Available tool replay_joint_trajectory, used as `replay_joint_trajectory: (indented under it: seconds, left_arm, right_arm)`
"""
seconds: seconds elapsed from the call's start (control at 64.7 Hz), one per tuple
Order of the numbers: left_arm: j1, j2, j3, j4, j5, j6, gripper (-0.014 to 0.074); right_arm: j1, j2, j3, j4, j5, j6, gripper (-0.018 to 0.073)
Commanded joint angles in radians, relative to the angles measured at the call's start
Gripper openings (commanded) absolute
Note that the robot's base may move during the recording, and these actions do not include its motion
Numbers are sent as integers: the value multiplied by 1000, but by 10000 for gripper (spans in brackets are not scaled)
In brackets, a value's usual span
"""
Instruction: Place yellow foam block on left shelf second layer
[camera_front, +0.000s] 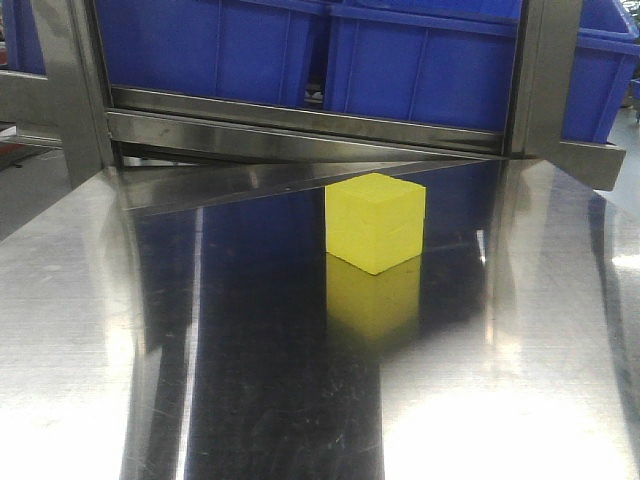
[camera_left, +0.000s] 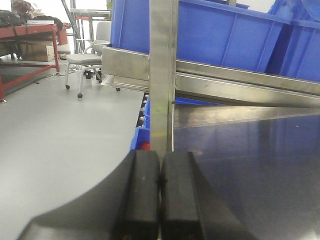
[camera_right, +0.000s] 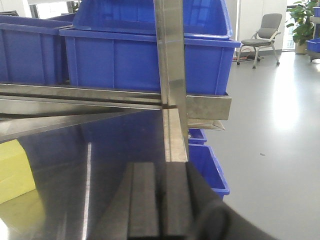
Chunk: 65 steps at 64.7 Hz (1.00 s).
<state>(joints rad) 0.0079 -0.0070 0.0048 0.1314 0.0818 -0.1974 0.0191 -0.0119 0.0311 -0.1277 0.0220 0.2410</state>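
The yellow foam block (camera_front: 374, 222) sits on the shiny steel shelf surface (camera_front: 250, 360), right of centre, just in front of the shelf rail. Its corner also shows at the left edge of the right wrist view (camera_right: 14, 170). No gripper shows in the front view. My left gripper (camera_left: 160, 180) is shut and empty, low over the shelf's left edge, facing a steel upright post (camera_left: 162, 75). My right gripper (camera_right: 161, 192) is shut and empty, at the shelf's right edge, facing another post (camera_right: 172, 75), with the block to its left.
Blue plastic bins (camera_front: 420, 60) stand on the shelf layer above, behind a steel rail (camera_front: 300, 130). More blue bins (camera_right: 210, 165) sit below on the right. Grey floor, an office chair (camera_left: 87, 60) and a red bench (camera_left: 30, 50) lie to the left.
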Motion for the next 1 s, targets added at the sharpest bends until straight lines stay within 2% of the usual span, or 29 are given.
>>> replay_joint_trajectory:
  seconds: [0.0,0.185,0.324,0.448,0.525,0.649,0.742,0.834,0.912,0.989]
  left_arm:
    - [-8,8,26,-2,-82,-4,136]
    - [-8,8,26,-2,-82,-4,136]
    - [-8,8,26,-2,-82,-4,136]
    - [-8,8,26,-2,-82,-4,136]
    - [-8,8,26,-2,-82,-4,136]
    - [-8,8,26,-2,-88,-4,136]
    - [-8,8,26,-2,-82,-4,136]
    - [-8,8,26,-2,-82,-4,136]
    - [-8,8,26,-2,-88,-4,136]
    - [-8,8,26,-2,-82,-4,136]
  right_arm:
    - [-5,-17,-22,-5,-91,-5,57]
    - [-4,-16,-72,-5,-76,-5,57]
    - [-4,0,-201,-5,-6,-5,57]
    - [-1,113,-326,-5,38,-5,57]
    - [24,233,-413,-5,83,-5,58]
    - [109,416,-562,-5,158,-5,75]
    - [198,559,-661,-7,217,-5,174]
    - [275,695,-766,-18,284,-5,370]
    - [311,795,-836,-26,345,-5,518]
    - [318,896,-914,-26,422,-5,628]
